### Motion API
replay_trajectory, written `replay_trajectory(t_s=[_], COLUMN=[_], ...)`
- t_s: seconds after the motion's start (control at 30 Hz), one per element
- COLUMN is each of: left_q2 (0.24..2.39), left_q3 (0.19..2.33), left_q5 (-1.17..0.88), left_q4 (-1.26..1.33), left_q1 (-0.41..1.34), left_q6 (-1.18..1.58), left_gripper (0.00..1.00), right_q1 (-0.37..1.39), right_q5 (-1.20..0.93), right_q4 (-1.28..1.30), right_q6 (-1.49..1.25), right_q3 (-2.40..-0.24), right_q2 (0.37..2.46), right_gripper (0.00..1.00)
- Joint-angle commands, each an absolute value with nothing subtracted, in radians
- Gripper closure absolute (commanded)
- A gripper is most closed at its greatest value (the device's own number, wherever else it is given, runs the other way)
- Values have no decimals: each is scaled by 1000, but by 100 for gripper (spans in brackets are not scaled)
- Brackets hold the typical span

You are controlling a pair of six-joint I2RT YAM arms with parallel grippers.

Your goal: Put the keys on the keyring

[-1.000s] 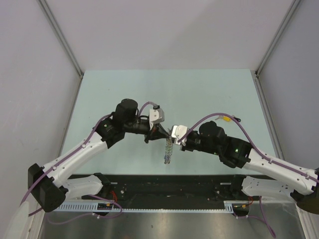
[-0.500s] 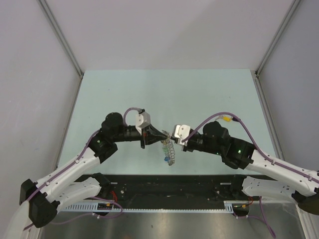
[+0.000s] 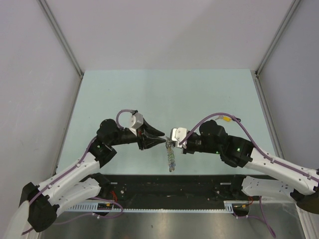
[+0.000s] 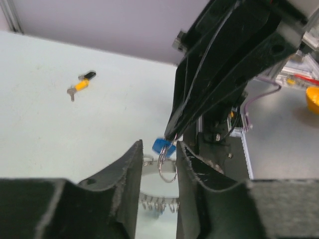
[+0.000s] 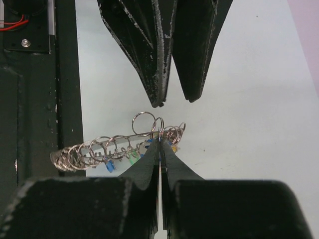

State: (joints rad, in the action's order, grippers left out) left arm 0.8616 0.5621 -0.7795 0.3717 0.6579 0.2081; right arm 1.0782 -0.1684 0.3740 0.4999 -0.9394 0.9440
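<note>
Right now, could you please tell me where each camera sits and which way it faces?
Top external: above and behind the arms, looking down on the table; both arms show, meeting at the keyring.
Left wrist: on the left arm, looking along its own open jaws at the right jaws and a blue key.
Right wrist: on the right arm, looking along its own jaws, shut on the keyring, at the left jaws.
Shared: the wrist views face each other; both show the keyring and both pairs of jaws.
</note>
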Motion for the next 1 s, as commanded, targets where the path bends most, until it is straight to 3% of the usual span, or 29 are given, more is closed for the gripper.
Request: replay_trajectory(t_s=[0.0,0.17,0.43,0.97], left_q2=[861,951,1090,1201], left_q3=[646,816,992,1057], left_q5=[-860,-980,-1065,-1080], left_q4=[226,-134,-452,-522], left_q1=[631,624,627,712], left_q6=[71,-181,-481,-551], left_gripper=[60,57,57,68], right_q1=[1081,1083,1083,1085], right_q5=[-187,-204,-219,-227], right_q4=[370,390,402,411], right_q6=[537,548,554,552], right_q3=[-1017,-1026,-1032,-1034], right_q2=[943,946,950,962], right_gripper=[100,100,100,100])
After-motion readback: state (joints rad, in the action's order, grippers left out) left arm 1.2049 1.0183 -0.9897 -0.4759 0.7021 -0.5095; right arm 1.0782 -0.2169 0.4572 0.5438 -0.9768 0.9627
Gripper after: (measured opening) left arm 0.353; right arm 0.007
